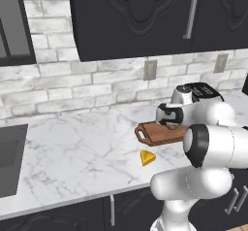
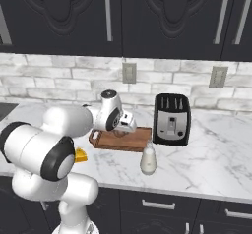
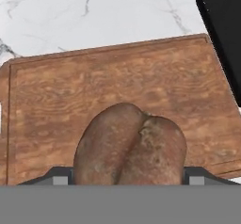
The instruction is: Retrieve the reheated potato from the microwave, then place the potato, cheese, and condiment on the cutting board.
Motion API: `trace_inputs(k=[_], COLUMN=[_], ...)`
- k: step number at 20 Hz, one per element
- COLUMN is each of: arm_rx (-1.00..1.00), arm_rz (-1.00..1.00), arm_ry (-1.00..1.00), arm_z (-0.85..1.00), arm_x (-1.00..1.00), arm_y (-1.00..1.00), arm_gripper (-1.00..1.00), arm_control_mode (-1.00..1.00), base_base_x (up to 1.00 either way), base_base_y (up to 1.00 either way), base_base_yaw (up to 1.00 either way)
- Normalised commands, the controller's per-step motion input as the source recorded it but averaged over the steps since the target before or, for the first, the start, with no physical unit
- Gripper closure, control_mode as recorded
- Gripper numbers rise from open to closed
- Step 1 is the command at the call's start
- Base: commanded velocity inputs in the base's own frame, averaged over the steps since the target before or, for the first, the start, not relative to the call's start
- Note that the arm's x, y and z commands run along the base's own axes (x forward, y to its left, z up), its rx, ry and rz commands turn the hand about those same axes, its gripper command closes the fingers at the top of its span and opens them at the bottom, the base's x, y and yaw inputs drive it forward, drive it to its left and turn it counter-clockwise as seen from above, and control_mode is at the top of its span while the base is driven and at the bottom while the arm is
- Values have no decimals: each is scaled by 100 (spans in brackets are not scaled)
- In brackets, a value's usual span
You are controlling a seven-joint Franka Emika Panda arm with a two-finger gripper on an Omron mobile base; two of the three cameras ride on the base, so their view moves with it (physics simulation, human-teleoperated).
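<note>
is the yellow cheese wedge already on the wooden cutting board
No, the small yellow-orange cheese wedge lies on the white marble counter, in front of the reddish-brown wooden cutting board and apart from it.

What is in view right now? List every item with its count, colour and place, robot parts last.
brown lumpy potato: one, brown, between the pincer tips, over the board.
reddish-brown wooden cutting board: one, reddish-brown, on the counter left of the toaster.
yellow-orange cheese wedge: one, yellow-orange, on the counter in front of the board's handle end.
white condiment bottle: one, off-white, upright on the counter in front of the board's right end.
black boxy toaster: one, black, on the counter right of the board.
white marble counter: one, white with grey veins, under everything.
grey wall outlets: two, grey, on the brick backsplash.
black upper cabinets: black, above the backsplash.
pincer: one, dark tips, closed on the potato above the board.
</note>
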Motion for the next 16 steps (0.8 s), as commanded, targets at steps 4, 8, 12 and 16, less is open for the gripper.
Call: trace_inputs(k=[4,8,12,16], arm_rx=[0,0,0,0], arm_rz=[0,0,0,0], arm_ry=[0,0,0,0], arm_z=[-25,-22,-22,-27], arm_x=[30,23,10,7], arm_y=[-16,-15,-10,0], arm_gripper=[100,100,-100,-100], arm_control_mode=[-100,-100,-100,-100], base_base_x=[0,0,0,0], base_base_y=[0,0,0,0], base_base_yaw=[0,0,0,0])
